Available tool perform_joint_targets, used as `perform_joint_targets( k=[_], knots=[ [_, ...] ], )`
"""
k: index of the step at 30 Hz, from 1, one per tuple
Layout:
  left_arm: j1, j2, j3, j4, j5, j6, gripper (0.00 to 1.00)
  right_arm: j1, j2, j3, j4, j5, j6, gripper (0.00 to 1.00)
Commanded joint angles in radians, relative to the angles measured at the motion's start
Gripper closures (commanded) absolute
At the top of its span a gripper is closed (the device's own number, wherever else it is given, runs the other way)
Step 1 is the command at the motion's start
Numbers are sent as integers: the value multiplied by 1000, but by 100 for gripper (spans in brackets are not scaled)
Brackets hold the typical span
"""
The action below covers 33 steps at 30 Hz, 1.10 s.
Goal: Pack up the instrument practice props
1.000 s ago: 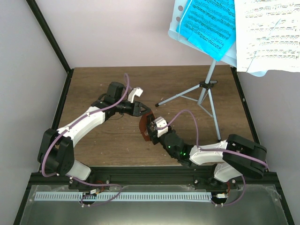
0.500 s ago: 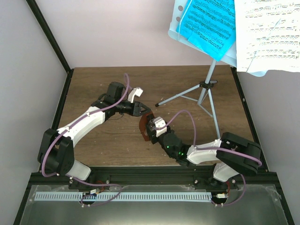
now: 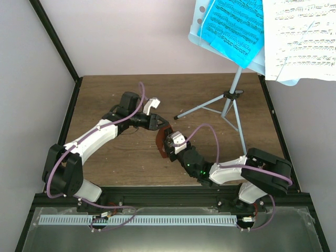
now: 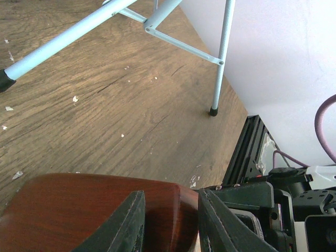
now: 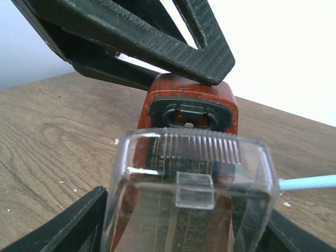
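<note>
Though the top view barely shows the metronome (image 3: 161,142) above the surface (image 3: 121,94), wrist views show the left tool (image 4: 170,210) clamped on its red-brown body, the right tool (image 5: 186,226) clamped on its clear cover (image 5: 189,157).

Left arm (image 3: 100,134) and right arm (image 3: 231,172) are showing white link shells between chunky black joint housings. A purple cable (image 3: 140,97) is looping along each arm. A green light (image 3: 199,170) is glowing on the right arm's black forearm. White camera blocks (image 3: 152,104) are capping both wrists. Left hand (image 3: 159,125) and right hand (image 3: 165,148) are wearing matte black fingers (image 4: 128,223), wedge-shaped, and fine layered print lines are showing on them.
</note>
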Motion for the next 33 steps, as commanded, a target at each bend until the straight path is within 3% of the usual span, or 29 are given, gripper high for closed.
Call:
perform_joint_targets(
  k=[1, 14, 33],
  knots=[
    [0, 15, 12, -17, 21, 10, 71, -10, 6, -12, -16, -20, 16, 46],
    [0, 15, 11, -16, 23, 10, 71, -29, 31, 6, -77, -55, 55, 42],
    [0, 14, 10, -16, 28, 9, 71, -32, 27, 110, -274, -67, 76, 23]
  ],
)
